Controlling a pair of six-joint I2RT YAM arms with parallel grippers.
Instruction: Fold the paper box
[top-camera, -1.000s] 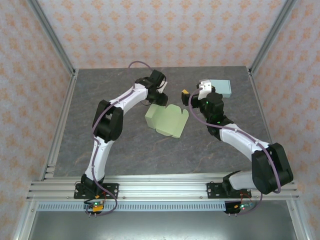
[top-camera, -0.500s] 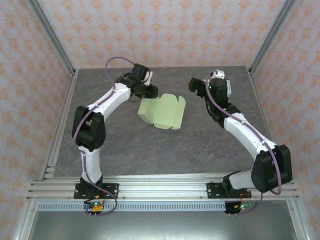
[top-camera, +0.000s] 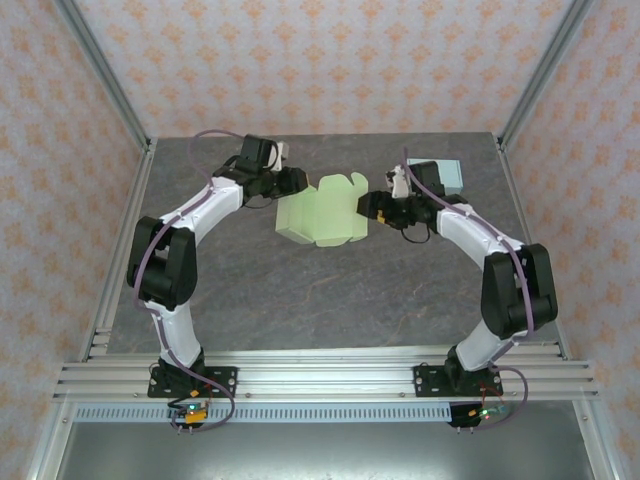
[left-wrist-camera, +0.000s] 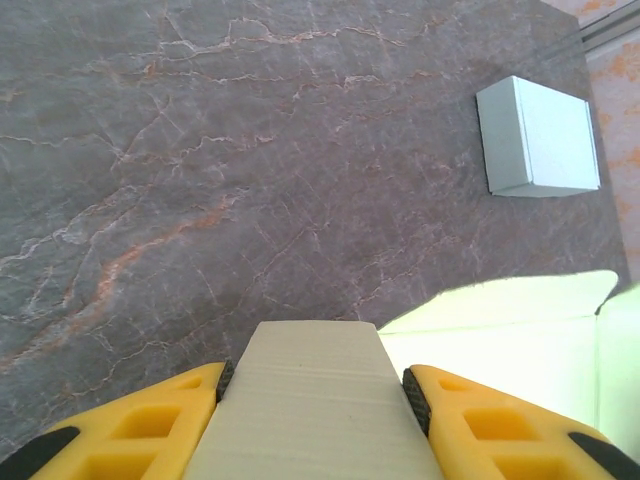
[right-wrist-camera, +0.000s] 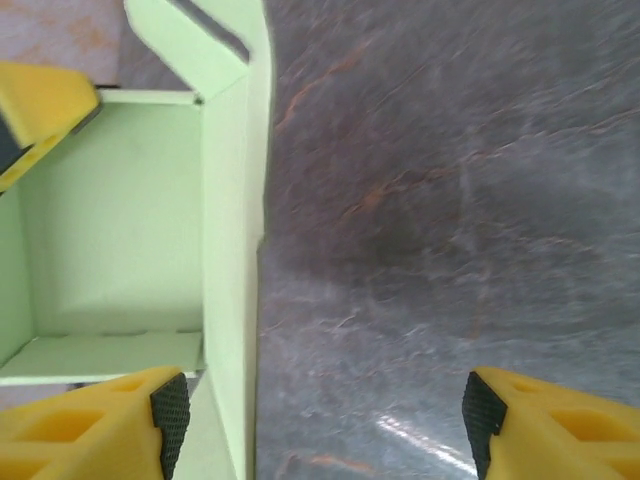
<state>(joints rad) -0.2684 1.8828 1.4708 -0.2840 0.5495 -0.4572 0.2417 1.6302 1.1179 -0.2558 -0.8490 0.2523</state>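
Bench (top-camera: 330, 290) of grey marbled stone, enclosed by patterned walls. Pale green paper box (top-camera: 322, 210) sits toward the far middle of it, between the two arms, part-folded: base flat, some walls raised, notched flaps at its far edge.

Left pincer (top-camera: 290, 182) is at the box's left side. Left wrist view: left pincer (left-wrist-camera: 315, 385) is clamped on a flat green flap, which fills the gap between the yellow fingers (left-wrist-camera: 160, 420) and touches both dark pads. The rest of the paper box (left-wrist-camera: 500, 340) spreads out to the right of that flap.

Right pincer (top-camera: 368, 205) is at the box's right edge. Right wrist view: right pincer (right-wrist-camera: 325, 400) has its jaws wide apart, gripping nothing. An upright wall of the paper box (right-wrist-camera: 120, 220) stands between them, just beside the left-hand finger and well apart from the other; bare bench lies under most of the gap. Whether the near finger touches the wall, I cannot tell. One yellow finger (right-wrist-camera: 40, 110) of the left pincer shows at the box's opposite side.

Small pale blue box (top-camera: 440, 176), closed, lies on the bench at the far right, behind the right arm; also seen from the left wrist (left-wrist-camera: 538, 137), apart from the green one.
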